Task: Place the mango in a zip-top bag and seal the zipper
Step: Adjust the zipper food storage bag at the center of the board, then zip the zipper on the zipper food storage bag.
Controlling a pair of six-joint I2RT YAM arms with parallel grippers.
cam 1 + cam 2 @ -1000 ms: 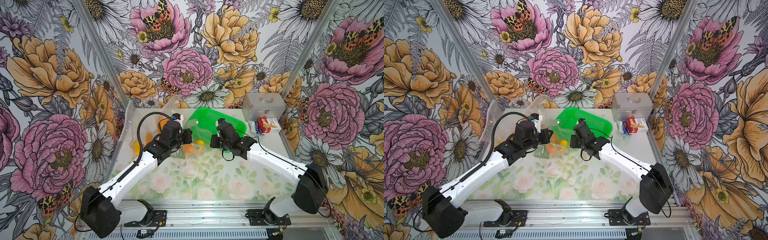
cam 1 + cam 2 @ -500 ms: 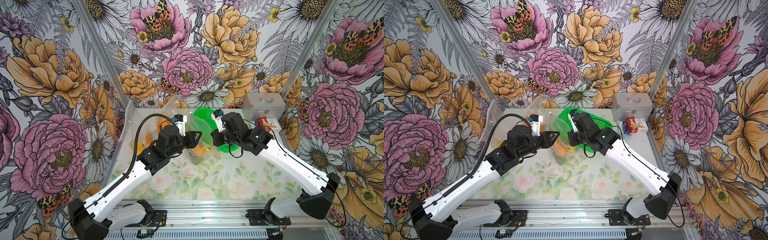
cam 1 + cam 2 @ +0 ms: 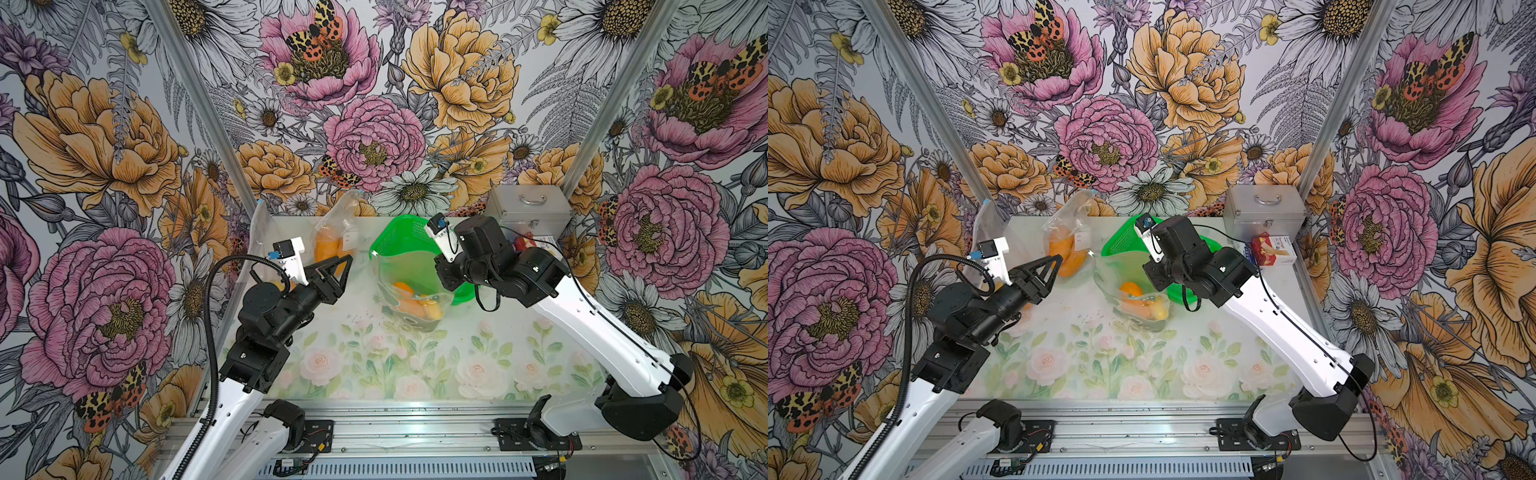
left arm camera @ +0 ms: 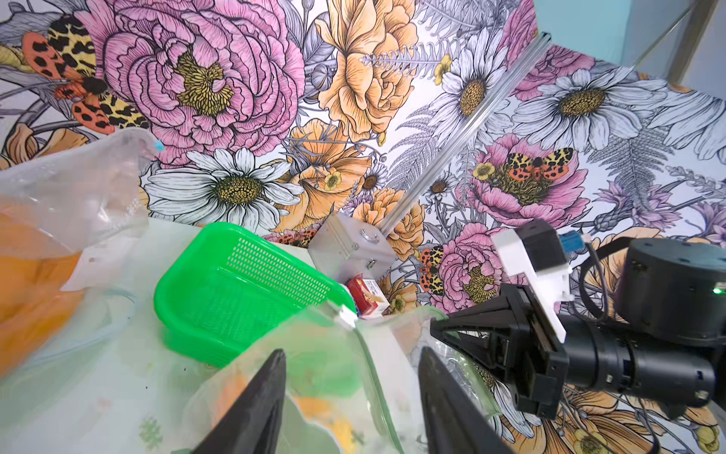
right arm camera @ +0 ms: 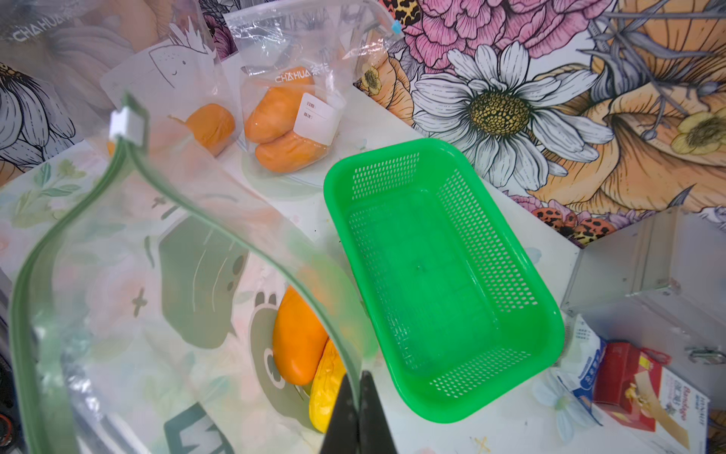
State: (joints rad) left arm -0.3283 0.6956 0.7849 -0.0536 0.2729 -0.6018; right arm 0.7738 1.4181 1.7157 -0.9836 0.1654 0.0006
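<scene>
Mango lies inside the unzipped zip-top bag beside the green basket; right gripper pinches its rim, left gripper stands partly open, empty.

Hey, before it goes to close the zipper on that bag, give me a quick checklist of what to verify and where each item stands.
1. Mango inside the zip-top bag: ok.
2. Right hand pinching the bag's rim: ok, shut on it.
3. Left hand open and apart from the bag: ok.
4. Zipper sealed: not ok, mouth gapes.
5. Slider visible at the track's end, unobstructed: ok.
6. Grip firm enough to resist the slider's pull: cannot tell.
</scene>
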